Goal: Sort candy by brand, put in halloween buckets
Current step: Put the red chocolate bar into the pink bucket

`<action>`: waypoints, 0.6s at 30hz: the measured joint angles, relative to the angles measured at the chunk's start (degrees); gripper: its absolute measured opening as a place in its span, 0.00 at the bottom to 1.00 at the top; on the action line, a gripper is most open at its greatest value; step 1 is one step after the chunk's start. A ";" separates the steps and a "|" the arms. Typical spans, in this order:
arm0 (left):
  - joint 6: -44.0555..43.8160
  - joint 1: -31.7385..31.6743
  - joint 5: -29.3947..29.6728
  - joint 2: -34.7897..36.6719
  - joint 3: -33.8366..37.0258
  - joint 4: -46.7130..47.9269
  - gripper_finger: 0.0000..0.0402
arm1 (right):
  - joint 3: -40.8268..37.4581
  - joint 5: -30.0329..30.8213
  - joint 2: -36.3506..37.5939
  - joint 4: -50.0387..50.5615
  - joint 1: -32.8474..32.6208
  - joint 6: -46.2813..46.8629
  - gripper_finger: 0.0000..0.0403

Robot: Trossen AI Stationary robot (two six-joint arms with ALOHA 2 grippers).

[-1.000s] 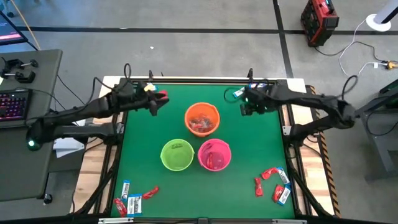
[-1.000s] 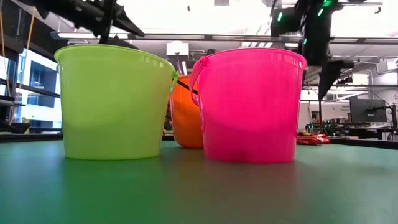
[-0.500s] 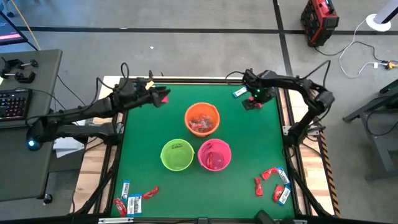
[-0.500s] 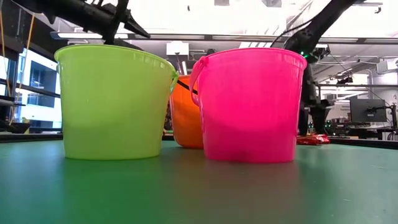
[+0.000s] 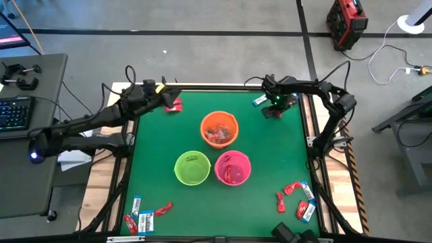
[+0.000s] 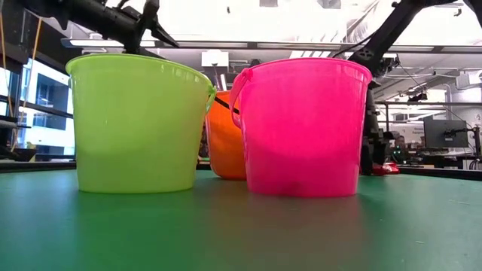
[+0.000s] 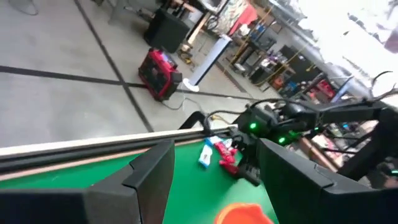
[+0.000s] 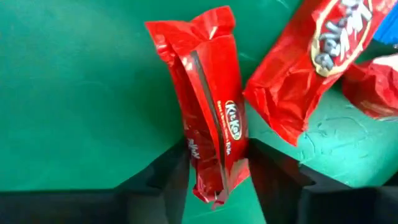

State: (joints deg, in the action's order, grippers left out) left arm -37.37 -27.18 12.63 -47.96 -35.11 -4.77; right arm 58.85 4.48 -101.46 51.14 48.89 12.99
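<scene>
**3 plastic buckets, loose candy, 2 grippers at the far edge**

3 round, smooth-walled pails stand clustered mid-table on the green table (image 5: 270, 155): orange bucket (image 5: 219, 129) farthest back, lime green bucket (image 5: 192, 168) and hot pink bucket (image 5: 233, 168) side by side in front of it. Orange and pink hold red wrappers.

Right gripper (image 5: 271, 112): lowered at the far right corner. Its wrist view shows the dark fingers (image 8: 168, 174) on either side of a crinkled, glossy red Kit Kat wrapper (image 8: 214, 143), closing on it. 1 more red wrapper (image 8: 311, 68) lies just beside; a blue-and-white candy (image 5: 259, 100) sits near.

Left gripper (image 5: 169, 102): at the far left edge, a red candy (image 5: 175, 104) at its tip; the fingers do not grip it. Its wrist view shows them parted.

Near left corner: flat red and blue-and-white candies (image 5: 143, 217). Near right corner: another such group (image 5: 297, 197).
</scene>
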 joint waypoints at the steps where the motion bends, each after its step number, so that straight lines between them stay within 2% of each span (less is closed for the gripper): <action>1: 0.04 -0.37 -0.58 0.21 0.00 -0.61 0.54 | 0.00 0.11 0.17 0.04 -0.48 -0.01 0.31; 6: 2.21 -1.94 -3.79 2.45 0.00 -3.37 0.54 | -0.11 -0.82 5.33 3.33 -3.74 0.26 0.07; 9: 5.51 -2.71 -4.89 4.05 0.00 -3.24 0.54 | -0.11 -4.96 11.59 4.74 -6.63 2.94 0.06; 12: 7.78 -3.57 -5.09 5.24 0.00 -3.06 0.54 | -0.11 -14.03 19.51 3.06 -11.63 8.06 0.10; 15: 9.13 -4.40 -5.09 5.69 0.00 -2.39 0.54 | -0.11 -23.64 25.84 -3.93 -19.51 17.12 0.10; 18: 9.57 -5.32 -7.38 5.61 0.00 -1.23 0.54 | 0.00 -26.52 28.97 -13.51 -30.00 27.07 0.08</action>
State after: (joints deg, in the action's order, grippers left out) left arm -27.80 -32.51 5.25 -42.35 -35.11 -6.00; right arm 58.85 -22.03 -72.49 37.63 18.89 40.05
